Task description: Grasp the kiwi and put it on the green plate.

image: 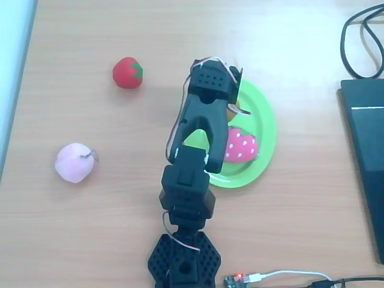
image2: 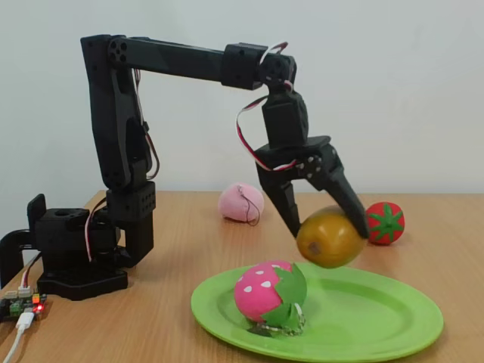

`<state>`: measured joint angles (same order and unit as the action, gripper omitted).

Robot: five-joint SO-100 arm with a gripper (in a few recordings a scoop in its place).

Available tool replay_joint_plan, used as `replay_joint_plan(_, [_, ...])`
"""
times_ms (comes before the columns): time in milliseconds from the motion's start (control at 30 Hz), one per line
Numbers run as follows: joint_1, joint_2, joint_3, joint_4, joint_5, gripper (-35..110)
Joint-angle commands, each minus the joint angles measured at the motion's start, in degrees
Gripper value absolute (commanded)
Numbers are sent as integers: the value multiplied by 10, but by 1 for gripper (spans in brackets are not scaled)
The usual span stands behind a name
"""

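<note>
The golden-brown kiwi [image2: 328, 238] hangs just above the green plate [image2: 378, 318], held between the black fingers of my gripper [image2: 327, 227], which is shut on it. Seen from overhead, the gripper [image: 233, 101] is over the far part of the plate [image: 264, 117] and hides most of the kiwi [image: 236, 108]; only a small golden sliver shows. A pink strawberry [image2: 269, 295] with white dots and a green cap lies on the plate's near side, beside and below the kiwi.
A red tomato [image: 128, 72] sits on the wooden table at the far left, and a pale pink round fruit [image: 74, 162] lies nearer on the left. A dark laptop [image: 366, 162] and cables [image: 360, 42] occupy the right edge. The arm's base [image: 183, 261] stands at the front.
</note>
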<state>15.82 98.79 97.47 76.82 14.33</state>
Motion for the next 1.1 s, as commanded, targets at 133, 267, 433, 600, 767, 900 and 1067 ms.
replay_joint_plan(133, [30,-48,-68,4,6,37])
replay_joint_plan(267, [33,-79,-96,4,8,37])
replay_joint_plan(433, [36,-126,-124,4,10,37])
replay_joint_plan(600, [36,-161,-142,4,9,38])
replay_joint_plan(767, [36,-213,-179,25,7,39])
replay_joint_plan(900, [38,-281,-251,82,11,40])
replay_joint_plan(1067, [32,-293,-268,88,2,42])
